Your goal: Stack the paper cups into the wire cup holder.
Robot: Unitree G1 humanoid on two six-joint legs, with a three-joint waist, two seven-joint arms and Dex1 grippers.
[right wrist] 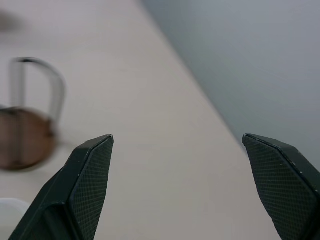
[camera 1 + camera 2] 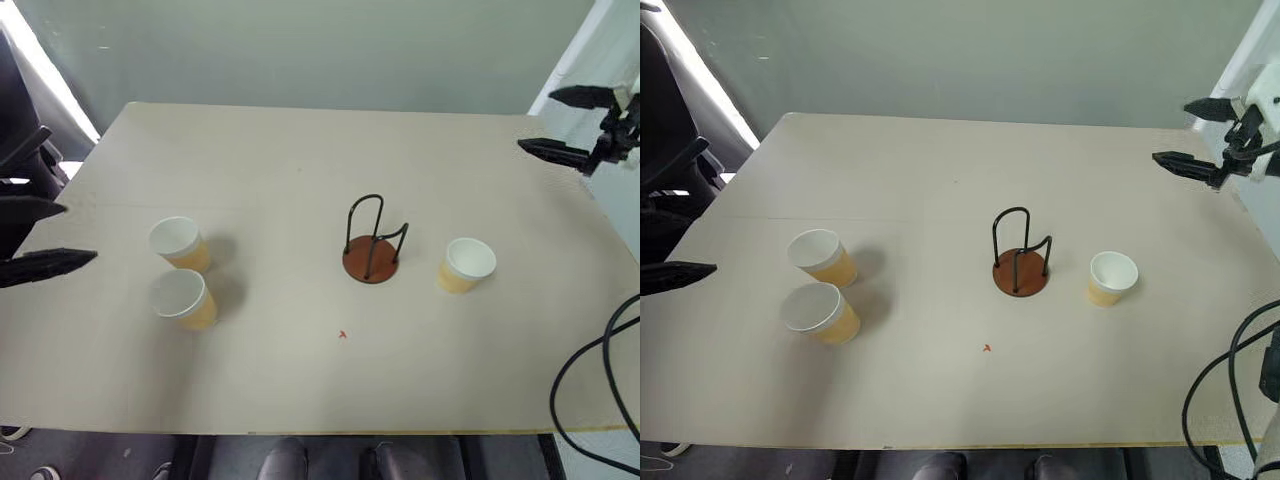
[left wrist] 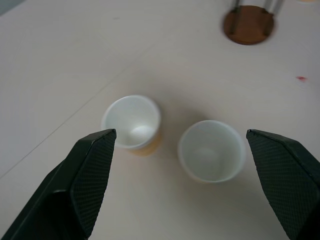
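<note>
Three yellow-orange paper cups stand upright on the table. Two sit close together at the left [image 2: 178, 242] [image 2: 183, 298], and the third [image 2: 467, 264] stands just right of the wire cup holder [image 2: 372, 248]. The holder has a reddish-brown disc base and black wire loops, and it is empty. My left gripper [image 2: 80, 232] hovers open at the table's left edge, pointing at the two left cups [image 3: 132, 121] [image 3: 211, 150]. My right gripper [image 2: 535, 120] hangs open above the far right corner, well clear of the third cup, with nothing between its fingers.
The pale table [image 2: 300, 160] ends at a grey wall behind. Black cables [image 2: 600, 380] loop off the front right corner. A small red mark [image 2: 342, 334] lies in front of the holder. A dark chair [image 2: 665, 170] stands off the left edge.
</note>
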